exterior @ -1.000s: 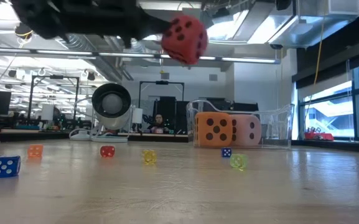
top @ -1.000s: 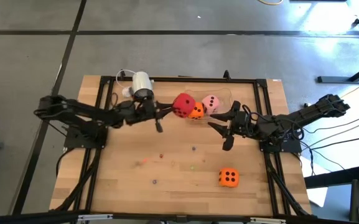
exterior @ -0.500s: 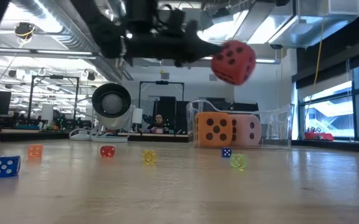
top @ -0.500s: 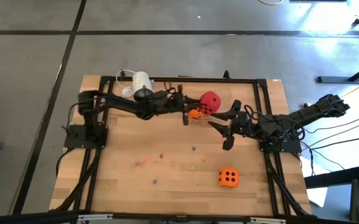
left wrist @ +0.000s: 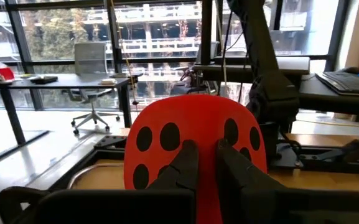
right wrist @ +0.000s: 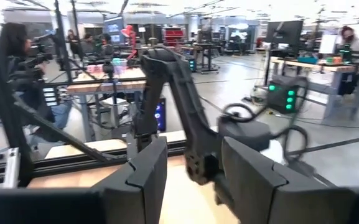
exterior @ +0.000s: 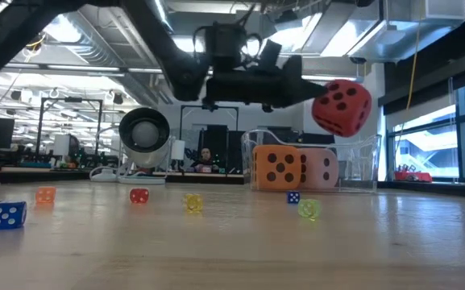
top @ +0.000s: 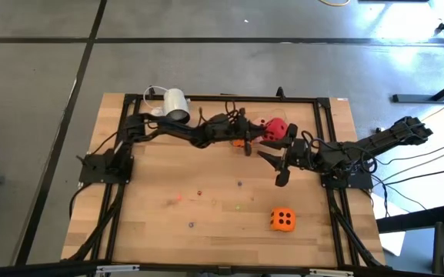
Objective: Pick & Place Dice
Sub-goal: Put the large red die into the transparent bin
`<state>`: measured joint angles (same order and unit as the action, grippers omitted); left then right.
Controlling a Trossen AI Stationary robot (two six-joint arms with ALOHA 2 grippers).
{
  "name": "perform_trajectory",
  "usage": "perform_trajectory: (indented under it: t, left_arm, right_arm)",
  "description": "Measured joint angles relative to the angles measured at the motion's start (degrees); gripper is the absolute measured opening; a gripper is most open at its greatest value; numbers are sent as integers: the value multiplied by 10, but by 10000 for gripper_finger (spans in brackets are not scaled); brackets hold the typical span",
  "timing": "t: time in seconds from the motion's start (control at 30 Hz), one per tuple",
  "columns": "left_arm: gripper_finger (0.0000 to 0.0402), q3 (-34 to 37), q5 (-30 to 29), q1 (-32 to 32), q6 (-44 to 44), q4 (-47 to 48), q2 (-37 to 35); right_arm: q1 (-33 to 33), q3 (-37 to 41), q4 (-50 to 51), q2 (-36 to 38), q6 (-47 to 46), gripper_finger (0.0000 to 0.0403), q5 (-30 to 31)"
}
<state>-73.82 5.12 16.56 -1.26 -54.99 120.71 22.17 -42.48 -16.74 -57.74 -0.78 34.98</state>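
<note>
My left gripper (top: 262, 132) reaches far across the table and is shut on the red die (top: 276, 128), which is in the air (exterior: 342, 106). Below it stands a clear container (exterior: 361, 165) holding an orange die (exterior: 279, 167) and the pale pink die (exterior: 319, 169). From above, only a bit of that orange die (top: 239, 141) shows past the arm. The second orange die (top: 283, 219) rests on the table toward the near right. My right gripper (top: 274, 160) hovers open just near-side of the container, touching nothing. My left gripper pinches the red die between its two fingers (left wrist: 185, 160) at the side facing the wrist (left wrist: 205, 134). The gap between the fingers is narrow, and the soft body bulges out on either side. The fingers lie about level, coming from the table's left. The die is lifted clear, tilted, above the container.
A white cylindrical camera (top: 175, 102) lies by the far left edge (exterior: 144, 131). Several tiny dice are scattered on the wood, among them a blue one (exterior: 7, 214) and a yellow one (exterior: 193, 202). A black frame (top: 206, 98) rims the table. People stand in the room beyond.
My left arm has stretched toward the table's right, carrying the red die from left of the container across to a spot over its right part, and has brought it lower. The gripper stayed shut on the die. The right arm has kept still.
</note>
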Motion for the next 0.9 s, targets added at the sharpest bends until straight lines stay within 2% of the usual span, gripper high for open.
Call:
perform_trajectory:
  t: [0.2, 0.9]
  left_arm:
    - [15, -12, -17, 5, 0, 2, 14]
    - [15, -12, -26, 12, 4, -1, 14]
  right_arm:
    - [0, 0, 0, 0, 0, 153, -44]
    - [0, 0, -5, 0, 0, 153, -44]
